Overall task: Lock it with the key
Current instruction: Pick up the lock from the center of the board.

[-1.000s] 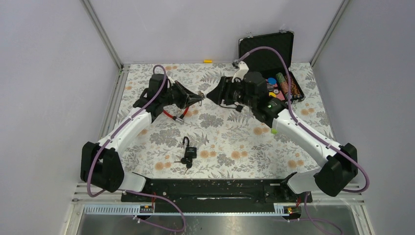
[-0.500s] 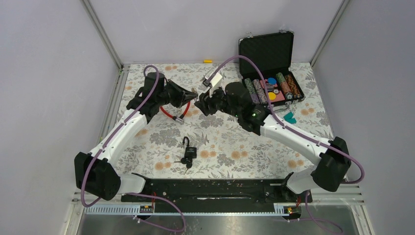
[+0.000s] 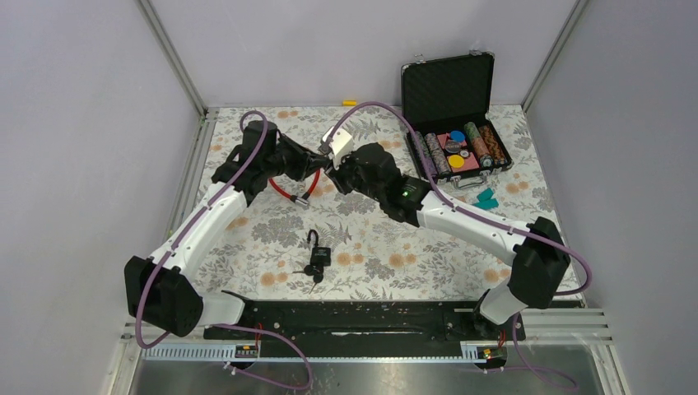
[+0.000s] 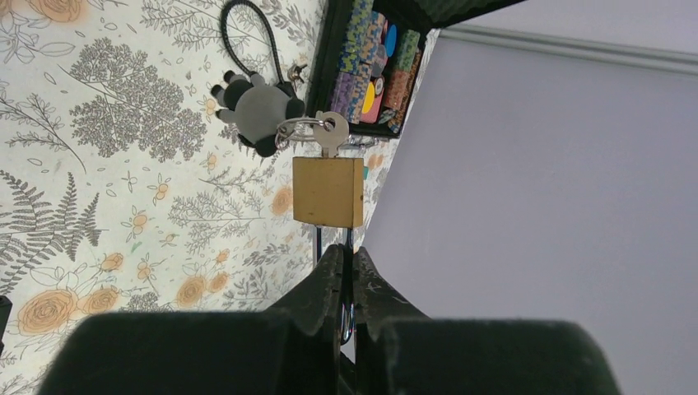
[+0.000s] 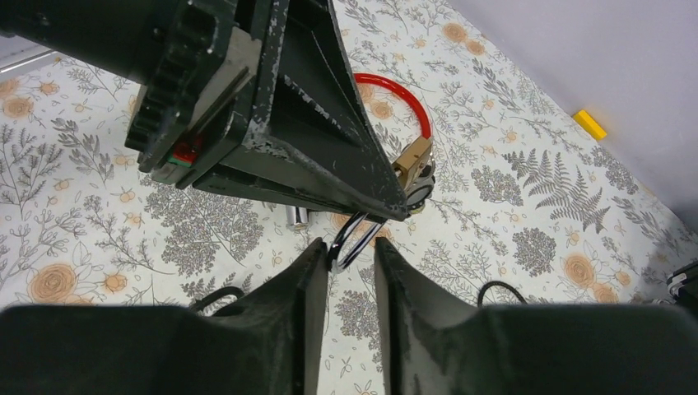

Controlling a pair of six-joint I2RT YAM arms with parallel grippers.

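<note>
My left gripper is shut on the steel shackle of a brass padlock and holds it in the air. A key sits in the lock's far end, with a ring and a grey-black plush charm hanging from it. My right gripper is open a little, its fingertips either side of the shackle loop that sticks out under the left fingers. The lock body shows past them. In the top view both grippers meet at the back centre.
A red cable loop lies under the left gripper. A black padlock with keys lies nearer the front. An open case of poker chips stands back right, with a teal piece beside it. A yellow block lies at the back wall.
My right arm has swung left and brought its gripper up to the left gripper and the padlock's shackle. The left arm drew back slightly and still holds the lock.
</note>
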